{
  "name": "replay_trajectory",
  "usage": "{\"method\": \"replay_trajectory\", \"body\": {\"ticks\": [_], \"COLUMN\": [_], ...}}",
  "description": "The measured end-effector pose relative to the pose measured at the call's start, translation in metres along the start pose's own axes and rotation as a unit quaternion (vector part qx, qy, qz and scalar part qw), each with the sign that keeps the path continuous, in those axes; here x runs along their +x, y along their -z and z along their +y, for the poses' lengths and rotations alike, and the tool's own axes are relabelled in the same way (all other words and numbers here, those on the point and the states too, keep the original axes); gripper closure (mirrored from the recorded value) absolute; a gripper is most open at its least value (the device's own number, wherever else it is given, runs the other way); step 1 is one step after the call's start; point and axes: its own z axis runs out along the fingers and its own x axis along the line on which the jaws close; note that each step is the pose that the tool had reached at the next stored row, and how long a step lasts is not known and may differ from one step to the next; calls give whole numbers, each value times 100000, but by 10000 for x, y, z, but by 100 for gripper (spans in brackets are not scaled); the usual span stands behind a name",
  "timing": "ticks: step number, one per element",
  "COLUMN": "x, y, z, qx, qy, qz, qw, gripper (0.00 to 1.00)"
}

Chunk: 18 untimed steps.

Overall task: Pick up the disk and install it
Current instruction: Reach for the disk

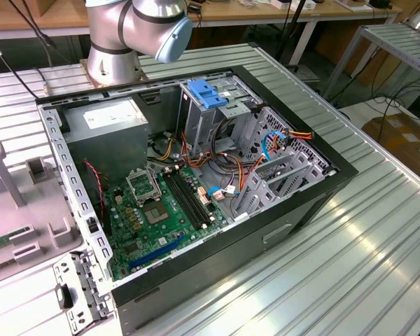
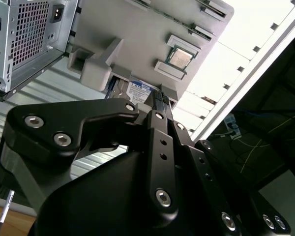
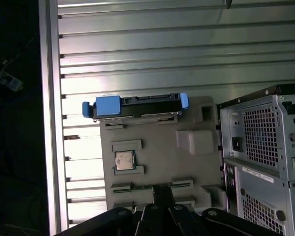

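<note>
Ribbed metal worktop [image 1: 350, 266] fills the exterior view. An open computer case [image 1: 322, 189] lies on its side in the middle of the frame, with the motherboard [image 1: 161, 210] facing up. At the upper middle of the frame the silver base joint of the arm [image 1: 136, 28] rises behind the case. A blue plastic bracket [image 1: 206, 94] sits on the drive cage just below that joint. A grey parts tray [image 1: 35, 210] lies at the exterior view's left edge, beside the case.

The first wrist view looks straight down on that tray [image 3: 157, 147]. The disk [image 3: 135, 105] stands on edge in a slot along the tray side farthest from the gripper [image 3: 162, 189]. It has blue rails at both ends and a blue tab near one end. A processor chip [image 3: 124, 161] lies in its own pocket between the disk and the gripper. The fingers [image 3: 159, 192] look pressed together with nothing between them, clear of the disk. The case's perforated rear panel [image 3: 263, 142] stands just beside the tray.

In the second wrist view the gripper's [image 2: 161, 93] black body takes the foreground. Its fingers [image 2: 162, 105] run as one narrow bar toward the tray [image 2: 137, 29]. Part of the disk's labelled face [image 2: 140, 91] shows past the tips. The chip [image 2: 179, 58] sits in its pocket, and the case [image 2: 24, 39] is off to one side.
</note>
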Motion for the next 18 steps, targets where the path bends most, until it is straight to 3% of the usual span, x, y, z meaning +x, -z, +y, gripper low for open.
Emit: {"method": "replay_trajectory", "body": {"ticks": [18], "x": [160], "y": [1], "z": [-12], "qx": [-2], "qy": [3], "qz": [-1], "qw": [100000], "gripper": [89]}}
